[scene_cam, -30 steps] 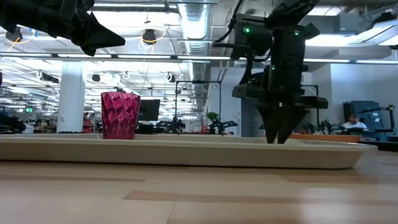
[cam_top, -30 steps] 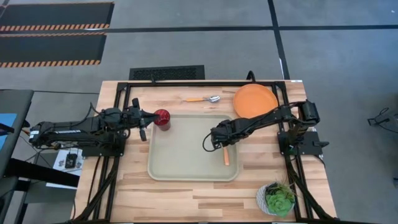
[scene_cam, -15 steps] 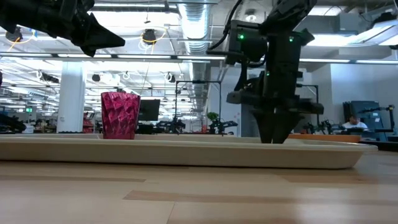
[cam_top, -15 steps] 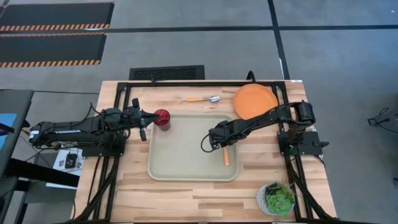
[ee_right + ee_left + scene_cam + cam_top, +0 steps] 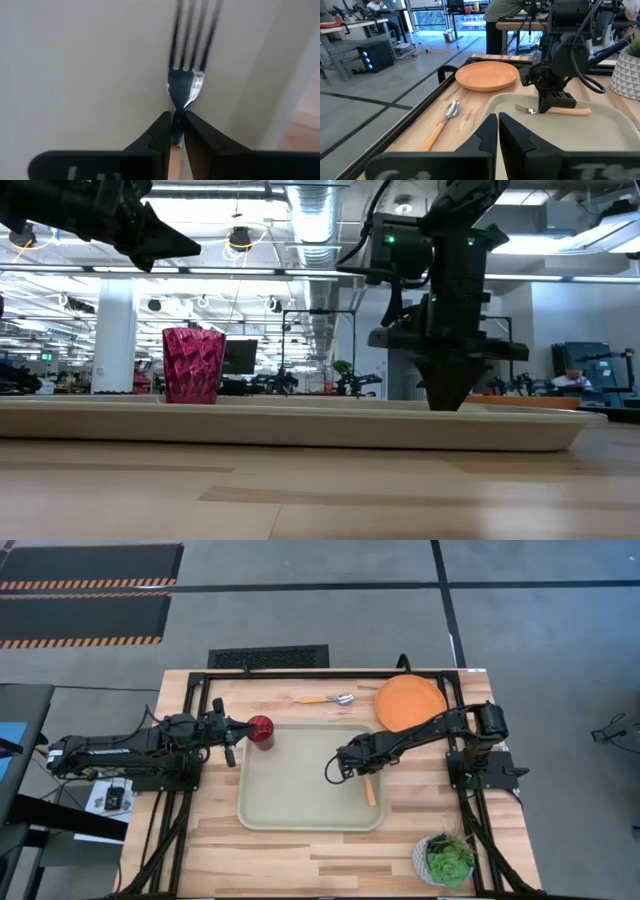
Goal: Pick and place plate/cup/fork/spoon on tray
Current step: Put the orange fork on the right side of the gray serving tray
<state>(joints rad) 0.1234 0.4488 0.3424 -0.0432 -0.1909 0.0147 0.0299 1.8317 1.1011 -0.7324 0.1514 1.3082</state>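
The pale tray [image 5: 290, 802] lies mid-table. My right gripper [image 5: 344, 769] is down inside it, shut on the fork [image 5: 565, 111], whose orange handle [image 5: 369, 790] points toward the near edge. The dark red cup [image 5: 261, 729] stands upright at the tray's far left corner. My left gripper [image 5: 243, 727] is shut and empty, raised just left of the cup; it shows high above the cup in the low view [image 5: 160, 240]. The spoon [image 5: 326, 699] and the orange plate [image 5: 410, 702] lie on the table beyond the tray's far rim. My right gripper pinches the fork's thin neck [image 5: 177, 111] between its two fingers, where the silver head meets the orange handle. The fingers come from above, pointing down, and lie across the fork. The fork sits level, low over the tray floor; whether it rests there, I cannot tell.
A white pot with a green plant [image 5: 446, 860] stands at the table's near right corner. A black frame runs along the table's edges. Bare wood lies near of the tray and left of the pot.
My right gripper has stayed low in the tray and closed on the fork. The fork's handle has swung a little toward the table's right edge. My left arm has kept still.
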